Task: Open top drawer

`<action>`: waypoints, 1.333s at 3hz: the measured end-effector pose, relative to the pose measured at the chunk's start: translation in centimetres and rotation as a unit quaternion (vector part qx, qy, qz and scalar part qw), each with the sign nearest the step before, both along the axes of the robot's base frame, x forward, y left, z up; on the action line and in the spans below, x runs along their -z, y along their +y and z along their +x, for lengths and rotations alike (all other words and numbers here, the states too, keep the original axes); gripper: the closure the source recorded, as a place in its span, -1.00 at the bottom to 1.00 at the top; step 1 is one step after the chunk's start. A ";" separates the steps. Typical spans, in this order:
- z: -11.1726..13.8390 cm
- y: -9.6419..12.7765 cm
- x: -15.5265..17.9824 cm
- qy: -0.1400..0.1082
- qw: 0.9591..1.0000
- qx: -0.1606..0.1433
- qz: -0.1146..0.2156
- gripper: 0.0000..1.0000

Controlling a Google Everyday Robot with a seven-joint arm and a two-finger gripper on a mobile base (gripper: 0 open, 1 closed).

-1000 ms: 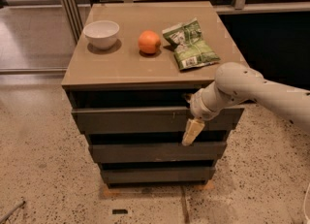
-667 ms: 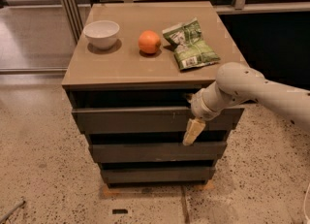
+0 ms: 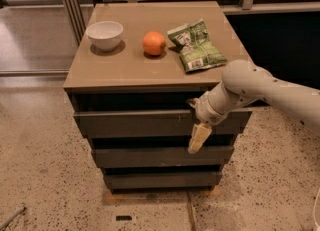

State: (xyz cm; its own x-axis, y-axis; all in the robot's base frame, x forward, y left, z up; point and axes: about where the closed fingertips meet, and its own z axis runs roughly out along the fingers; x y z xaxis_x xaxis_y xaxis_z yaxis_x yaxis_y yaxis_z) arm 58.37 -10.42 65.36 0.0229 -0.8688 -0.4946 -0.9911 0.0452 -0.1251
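Camera view. Pincer (image 3: pixel 199 137): pale, on a white arm entering from the right; hangs tip-down against the front of the top drawer (image 3: pixel 130 124). It is apart.
Top drawer: long dark grey handleless panel, directly behind the pincer and stretching away to its left, a dark gap above it.
Narrower dark grey drawer front (image 3: pixel 145 156): just below the pincer.
Tan cabinet top (image 3: pixel 125 72): above it, carrying a round white bowl (image 3: pixel 105 34), an orange fruit (image 3: pixel 154 43) and a green snack bag (image 3: pixel 196 50).
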 end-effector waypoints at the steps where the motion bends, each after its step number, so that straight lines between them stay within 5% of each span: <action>1: -1.6 0.1 -0.4 0.037 0.999 -0.007 0.004 -1.00; 4: -8.1 -0.7 -2.4 0.156 0.987 -0.034 0.012 -1.00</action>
